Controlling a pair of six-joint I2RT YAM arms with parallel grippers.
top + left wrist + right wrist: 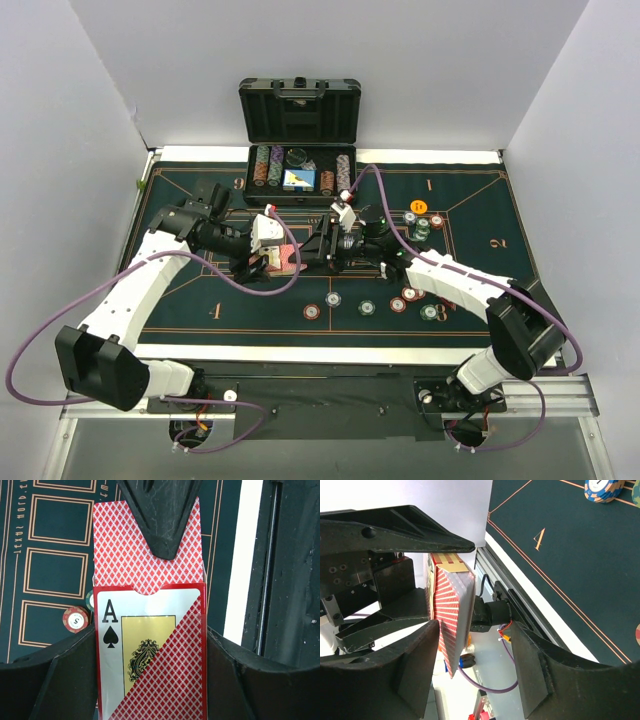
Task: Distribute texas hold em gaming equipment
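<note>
My left gripper [150, 652] is shut on a red card box [165, 675] with an ace of spades on its face. It holds the box above the middle of the green felt [180, 290]. Red-backed playing cards [130, 555] stick out of the box's open end. My right gripper [475, 630] is open, its jaws either side of those cards [451, 605]; one finger [160, 520] lies over their backs. The left pad is close to or touching the cards; the other stands well clear. Both grippers meet at the cards [288, 258] in the top view.
Several striped poker chips [367, 307] lie spread on the felt at the front right. More chips [420, 228] and an orange disc [419, 206] lie at the far right. The open black case [300, 110] with racked chips stands at the back. One chip [75, 619] lies below the box.
</note>
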